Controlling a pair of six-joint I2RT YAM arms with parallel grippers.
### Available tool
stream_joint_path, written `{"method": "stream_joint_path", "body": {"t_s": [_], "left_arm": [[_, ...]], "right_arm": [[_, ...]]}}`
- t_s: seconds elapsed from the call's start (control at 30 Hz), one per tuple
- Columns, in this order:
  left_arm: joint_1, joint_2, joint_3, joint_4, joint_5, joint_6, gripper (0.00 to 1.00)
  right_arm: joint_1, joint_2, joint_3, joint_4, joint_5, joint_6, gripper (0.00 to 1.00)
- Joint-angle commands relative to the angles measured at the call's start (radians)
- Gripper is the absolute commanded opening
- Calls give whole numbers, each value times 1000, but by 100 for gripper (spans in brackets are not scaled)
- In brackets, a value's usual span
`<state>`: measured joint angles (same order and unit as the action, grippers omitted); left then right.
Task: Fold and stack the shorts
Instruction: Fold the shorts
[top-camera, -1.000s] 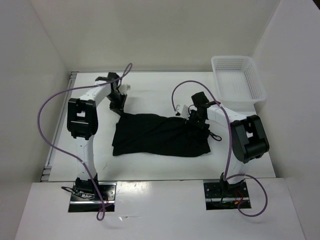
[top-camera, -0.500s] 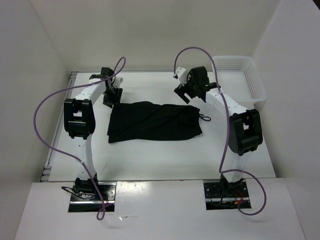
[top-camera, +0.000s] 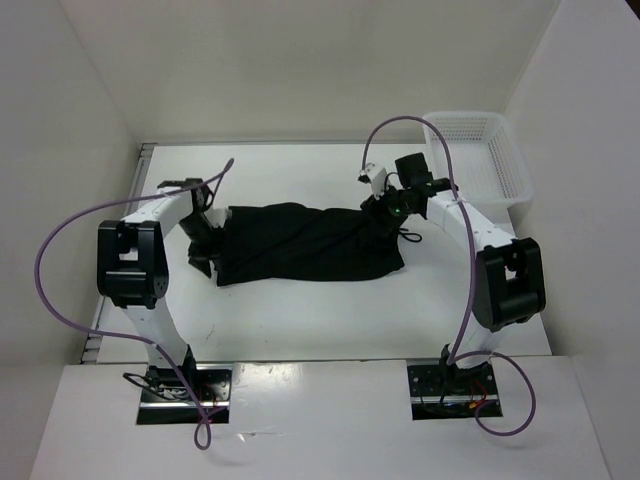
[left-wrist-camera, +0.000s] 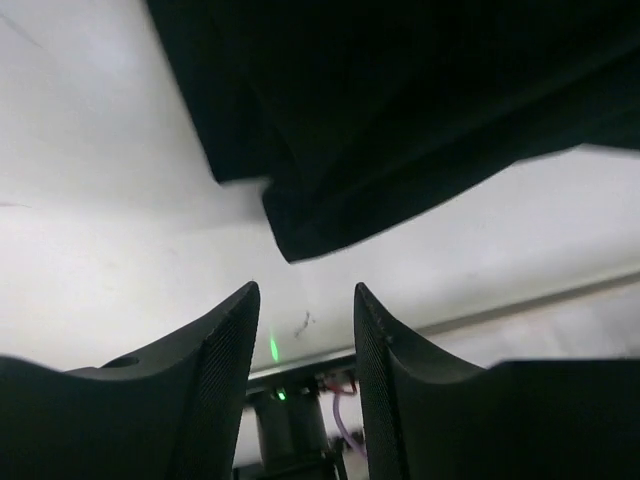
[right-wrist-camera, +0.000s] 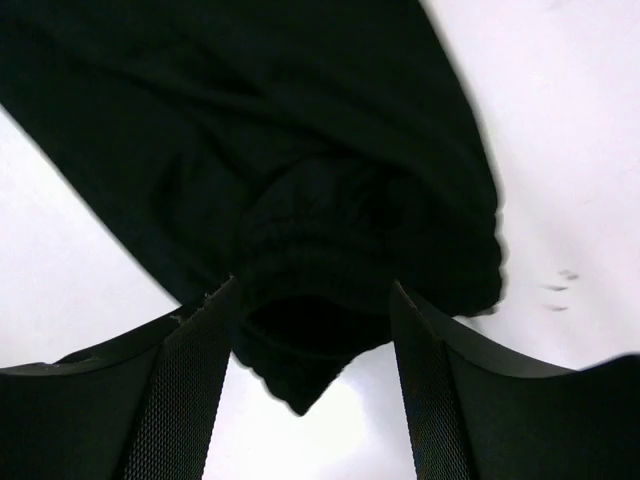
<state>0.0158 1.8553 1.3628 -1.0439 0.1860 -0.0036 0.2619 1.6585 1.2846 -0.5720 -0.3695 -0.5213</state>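
As shorts (top-camera: 300, 245) lie spread, right gripper (right-wrist-camera: 312, 295) hovers above them.

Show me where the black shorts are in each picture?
Top external: shorts in the middle of the table.
Left wrist: shorts across the top, a corner just beyond the left hand.
Right wrist: shorts fill the top and centre, bunched beneath the right hand.
Shared landmark: the white table beneath.

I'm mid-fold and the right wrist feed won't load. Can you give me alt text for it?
The right gripper, jaws open, hovers above a bunched, gathered edge of the black shorts, which fill most of the view. Bare white table shows on both sides and below the fabric.
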Motion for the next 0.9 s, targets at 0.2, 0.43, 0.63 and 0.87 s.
{"method": "stream_joint_path", "body": {"t_s": [0.2,0.43,0.63,0.87], "left_arm": [[-5,-12,-186,21,12,4,51],[-5,42,-128,45,128,4,51],[-5,73,-128,54,159,4,48],[-5,119,-119,64,138,4,9]], "right_arm": [[3,-29,-77,-48,-86,56,67],[3,-8,-54,-72,-106,47,67],[3,-8,-54,-143,-105,-3,64],[3,13,-64,-143,-151,12,58]]}}
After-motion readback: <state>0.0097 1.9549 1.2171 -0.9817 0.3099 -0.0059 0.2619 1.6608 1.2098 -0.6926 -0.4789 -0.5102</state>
